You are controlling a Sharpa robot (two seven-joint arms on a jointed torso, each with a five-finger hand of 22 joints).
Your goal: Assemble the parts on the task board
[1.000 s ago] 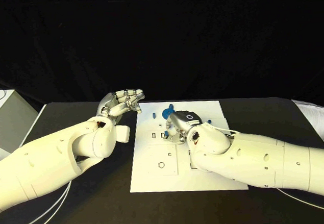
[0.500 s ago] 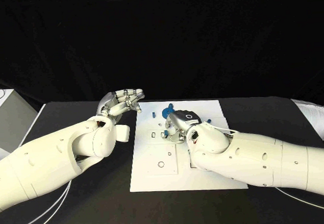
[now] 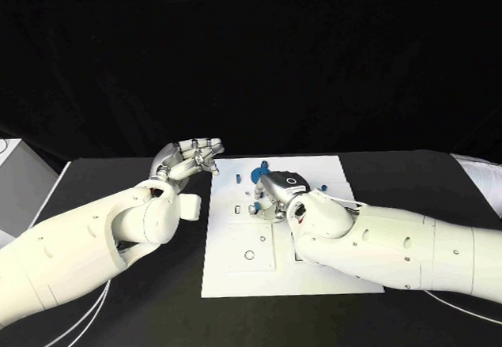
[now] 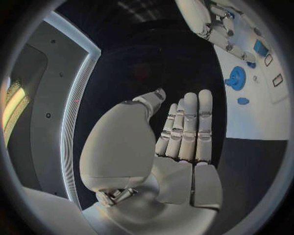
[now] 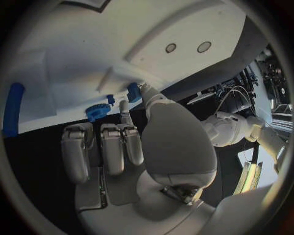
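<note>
The flat white rectangular task board [image 3: 280, 235] lay in the middle of the black table [image 3: 122, 308]. Just off the board's far left corner, the silver left hand [image 3: 188, 159] hovered with its fingers side by side and gently curled, holding nothing. The silver right hand [image 3: 280, 189] was over the board's far half, its fingers bent down towards the small blue plastic parts [image 3: 258, 175] there; I could not tell whether it gripped one. A round blue toothed part [image 5: 97, 111] sat near the far edge, close beside those fingertips.

White task board [image 3: 274, 259] flat mid-table, small blue parts [image 3: 258, 174] at its far end.
</note>
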